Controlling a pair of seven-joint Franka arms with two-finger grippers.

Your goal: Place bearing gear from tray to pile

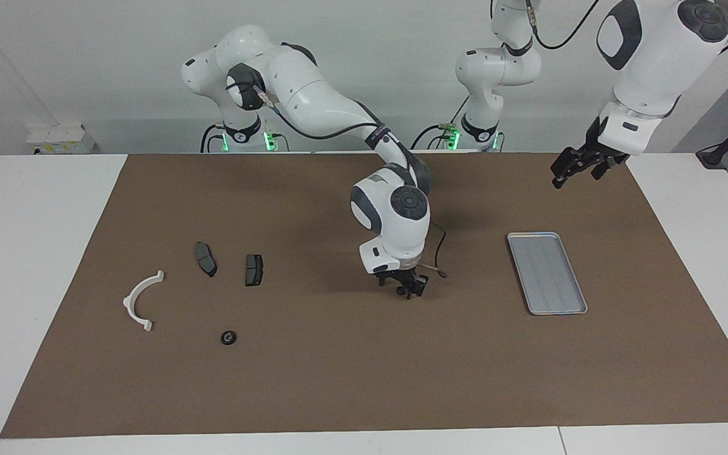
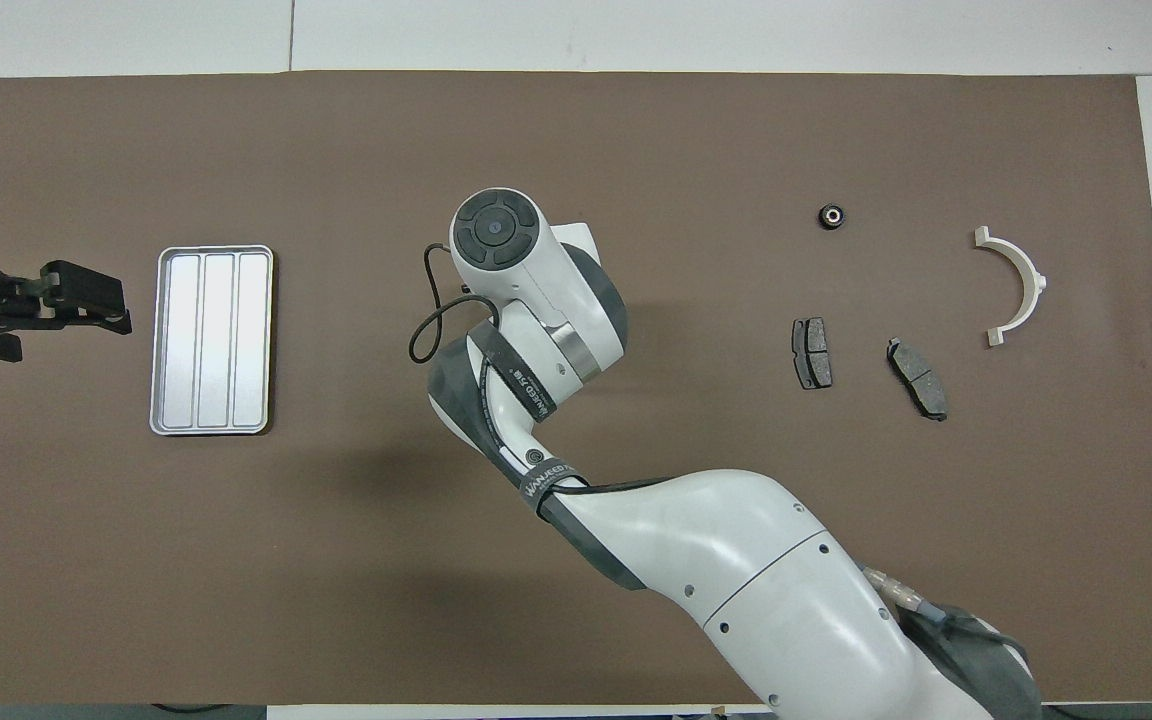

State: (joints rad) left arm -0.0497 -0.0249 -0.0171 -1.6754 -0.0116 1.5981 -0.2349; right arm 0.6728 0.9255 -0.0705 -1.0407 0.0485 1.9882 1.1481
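The bearing gear (image 1: 229,337), a small black ring, lies on the brown mat, farther from the robots than the two dark brake pads (image 1: 206,258) (image 1: 254,270) and beside the white half-ring bracket (image 1: 143,300). It also shows in the overhead view (image 2: 830,215). The silver tray (image 1: 547,273) lies toward the left arm's end with nothing in it. My right gripper (image 1: 408,287) hangs open and empty just above the middle of the mat, between tray and pile. My left gripper (image 1: 569,167) is raised beside the tray and waits.
The brown mat (image 1: 339,379) covers most of the white table. In the overhead view the right arm's wrist (image 2: 496,235) hides its own gripper. The pile's parts (image 2: 812,352) lie toward the right arm's end.
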